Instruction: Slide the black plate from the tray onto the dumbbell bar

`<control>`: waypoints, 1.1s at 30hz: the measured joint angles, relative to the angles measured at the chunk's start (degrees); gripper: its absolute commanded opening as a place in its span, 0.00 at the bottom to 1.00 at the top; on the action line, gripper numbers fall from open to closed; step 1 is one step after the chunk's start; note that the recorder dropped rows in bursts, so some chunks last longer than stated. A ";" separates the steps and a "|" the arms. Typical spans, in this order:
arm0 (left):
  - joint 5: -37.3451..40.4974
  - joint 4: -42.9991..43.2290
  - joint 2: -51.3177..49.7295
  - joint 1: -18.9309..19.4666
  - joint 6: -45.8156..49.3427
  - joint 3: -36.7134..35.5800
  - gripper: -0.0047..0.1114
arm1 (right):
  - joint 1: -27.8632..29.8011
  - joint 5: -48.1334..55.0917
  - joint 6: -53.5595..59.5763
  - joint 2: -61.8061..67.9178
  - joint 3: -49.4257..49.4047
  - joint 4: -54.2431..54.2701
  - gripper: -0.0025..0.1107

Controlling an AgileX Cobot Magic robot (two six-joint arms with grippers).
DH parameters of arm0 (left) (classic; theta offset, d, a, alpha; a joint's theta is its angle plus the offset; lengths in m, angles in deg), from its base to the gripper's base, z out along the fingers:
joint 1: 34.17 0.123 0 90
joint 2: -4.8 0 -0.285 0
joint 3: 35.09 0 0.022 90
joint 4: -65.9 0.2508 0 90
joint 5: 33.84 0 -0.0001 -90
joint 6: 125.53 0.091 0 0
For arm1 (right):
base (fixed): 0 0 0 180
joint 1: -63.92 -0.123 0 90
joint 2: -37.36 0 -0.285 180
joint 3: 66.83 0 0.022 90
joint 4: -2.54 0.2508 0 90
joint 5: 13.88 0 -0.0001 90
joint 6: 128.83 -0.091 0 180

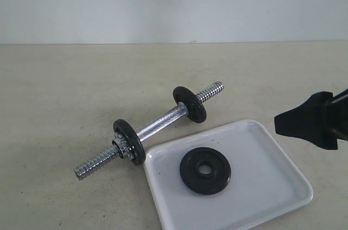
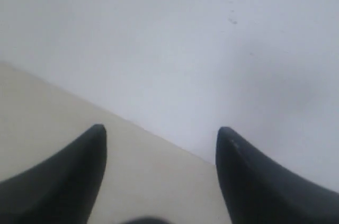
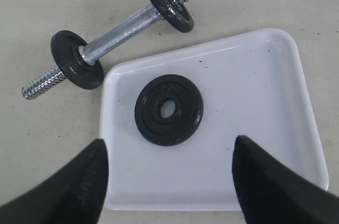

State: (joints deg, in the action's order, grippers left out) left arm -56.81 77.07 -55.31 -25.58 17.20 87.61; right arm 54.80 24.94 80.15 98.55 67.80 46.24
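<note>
The black plate [image 1: 205, 170] [image 3: 168, 109] lies flat on the white tray [image 1: 272, 175] [image 3: 254, 75], towards its left side. Left of the tray the chrome dumbbell bar [image 1: 160, 125] [image 3: 119, 29] rests aslant on the table, carried by two other black discs [image 1: 129, 142] [image 1: 190, 104] threaded on it. My right gripper [image 3: 168, 144] hovers open above the tray's near edge, nothing between its fingers; in the exterior view its black fingers [image 1: 304, 121] enter from the right, above the tray's far right corner. My left gripper [image 2: 160, 131] is open and empty, facing the bare table and wall, outside the exterior view.
A beige tabletop [image 1: 65, 88] runs back to a pale wall [image 1: 163, 1]. Both threaded ends of the bar [image 1: 95, 165] [image 1: 211, 92] stick out beyond the discs.
</note>
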 measured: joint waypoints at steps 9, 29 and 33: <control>5.84 22.77 -3.32 0.00 9.35 0.00 0.52 | 0.00 -0.03 0.14 0.00 0.00 -0.44 0.56; -4.94 43.30 -23.96 -10.85 2.36 7.56 0.58 | 0.00 -1.90 0.31 0.00 0.00 -0.44 0.56; -4.94 43.41 -29.32 -16.23 2.36 12.15 0.58 | 0.00 -2.09 0.31 0.00 0.00 -0.44 0.56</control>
State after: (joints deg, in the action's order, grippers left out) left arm -61.75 120.48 -84.62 -41.81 19.55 99.76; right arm 54.80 22.85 80.46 98.55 67.80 45.79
